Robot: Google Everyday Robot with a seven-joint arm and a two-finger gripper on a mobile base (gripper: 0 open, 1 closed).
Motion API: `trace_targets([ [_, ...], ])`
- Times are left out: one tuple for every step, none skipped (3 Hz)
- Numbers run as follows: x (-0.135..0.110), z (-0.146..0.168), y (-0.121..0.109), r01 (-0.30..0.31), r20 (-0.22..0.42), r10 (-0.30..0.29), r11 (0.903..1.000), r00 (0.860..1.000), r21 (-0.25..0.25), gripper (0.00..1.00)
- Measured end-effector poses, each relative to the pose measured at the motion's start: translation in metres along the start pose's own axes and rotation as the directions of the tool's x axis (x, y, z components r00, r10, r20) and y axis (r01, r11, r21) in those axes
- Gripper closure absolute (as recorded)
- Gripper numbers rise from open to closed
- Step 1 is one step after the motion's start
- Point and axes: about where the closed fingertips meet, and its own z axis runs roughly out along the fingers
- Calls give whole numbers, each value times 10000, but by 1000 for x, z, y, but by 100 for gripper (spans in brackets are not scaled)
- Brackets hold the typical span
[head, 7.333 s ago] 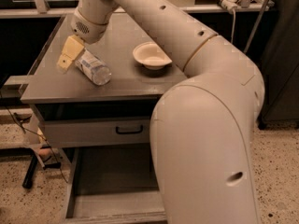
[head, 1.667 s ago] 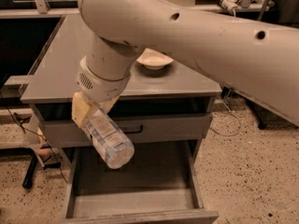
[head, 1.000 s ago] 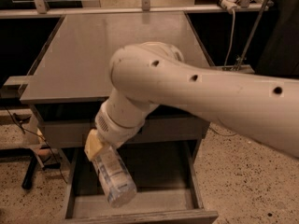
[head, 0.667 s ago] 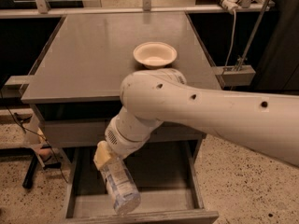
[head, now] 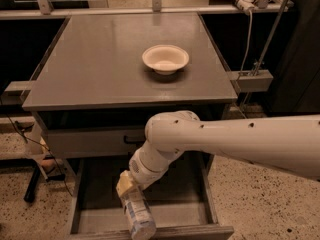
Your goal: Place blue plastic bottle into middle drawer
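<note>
The blue plastic bottle [head: 138,215] is clear with a pale blue-and-white label. It hangs tilted, base down toward the front, over the open middle drawer [head: 177,211], a wide shallow grey tray pulled out under the cabinet top. My gripper [head: 128,185], with yellowish fingers, is shut on the bottle's upper end at the drawer's front left. The white arm reaches in from the right and hides part of the drawer floor. The bottle does not touch the floor.
A white paper bowl [head: 165,59] sits on the grey cabinet top [head: 100,59]. A closed drawer front with a dark handle [head: 131,140] is just above the open drawer. A metal bracket [head: 250,79] and cable stand at the right. Speckled floor surrounds the cabinet.
My gripper has carried the bottle from the cabinet top down in front of the cabinet and is lowering it toward the open drawer. In the last second it moved lower and toward the front.
</note>
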Motion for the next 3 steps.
trace_targets([
  [0, 0, 0, -3, 3, 3, 10000, 10000, 0, 100],
  [-4, 13, -13, -525, 567, 524, 9986, 9970, 4, 100],
  [-18, 17, -45, -1313, 1834, 1287, 9913, 9746, 20, 100],
])
